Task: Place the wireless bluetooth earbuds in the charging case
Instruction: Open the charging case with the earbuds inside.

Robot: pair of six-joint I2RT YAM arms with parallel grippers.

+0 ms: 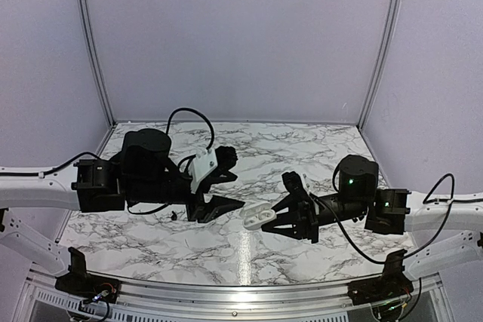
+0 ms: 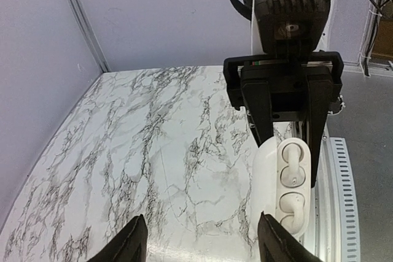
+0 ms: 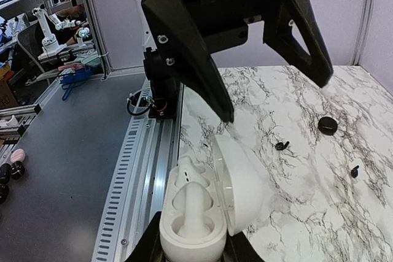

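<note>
Left wrist view: white earbuds (image 2: 291, 167), two, smooth stemmed plastic, seated in the moulded wells of the charging case (image 3: 244, 185). Right wrist view: black earbuds (image 3: 282, 146), two, tiny, matte, lying apart on the tabletop (image 3: 295, 225), near a black puck-shaped piece (image 3: 328, 125). Case body glossy white, pebble-rounded, hinged lid open, gripped at its base by the right gripper (image 3: 193, 248), jaws narrow around it. Opposite stands the left gripper (image 3: 277, 100), black angular wedge-shaped fingers, jaws wide, holding nothing. Surface of tabletop: glossy white marble pattern, grey-veined.
</note>
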